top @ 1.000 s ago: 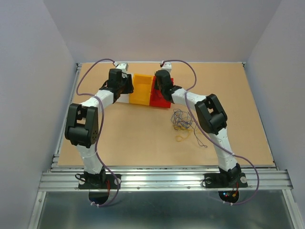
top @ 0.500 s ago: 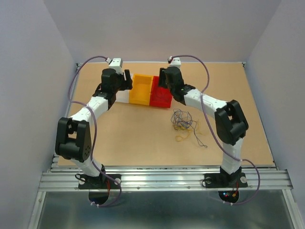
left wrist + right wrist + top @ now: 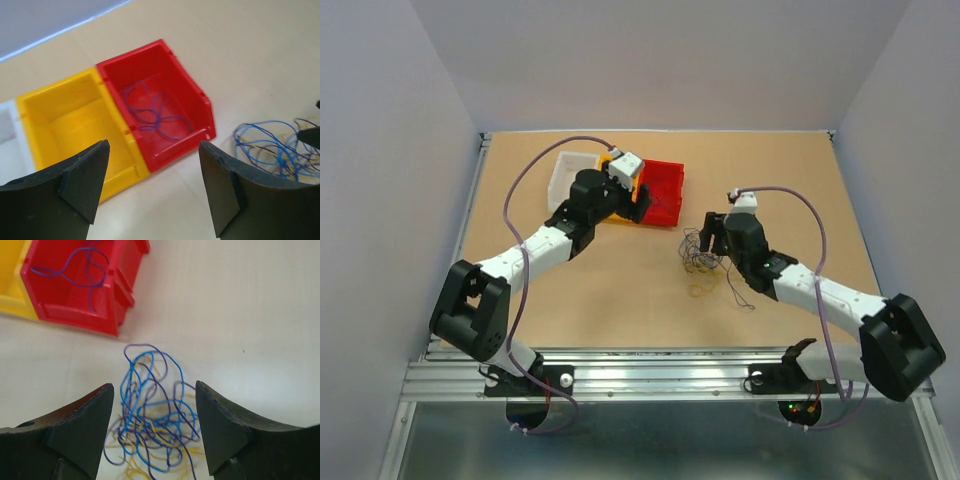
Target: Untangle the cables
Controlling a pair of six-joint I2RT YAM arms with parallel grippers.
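Note:
The cables (image 3: 155, 415) lie as a loose tangle of blue, purple and yellow wires on the table, seen right of centre (image 3: 702, 250) in the top view. My right gripper (image 3: 154, 387) hovers open just above the tangle with nothing between its fingers; in the top view it (image 3: 710, 232) is at the tangle's far edge. One purple-blue cable (image 3: 155, 112) lies curled inside the red bin (image 3: 190, 95). My left gripper (image 3: 152, 150) is open and empty, above the near edges of the red and yellow bins, (image 3: 638, 203) in the top view.
A yellow bin (image 3: 70, 120) stands between the red bin (image 3: 665, 185) and a white bin (image 3: 565, 170) at the back. A yellow loop (image 3: 701, 290) and a thin purple strand (image 3: 740, 295) lie apart, nearer than the tangle.
The right arm has swung back from the red bin to over the tangle. The left arm has moved right, from beside the white bin to over the yellow and red bins.

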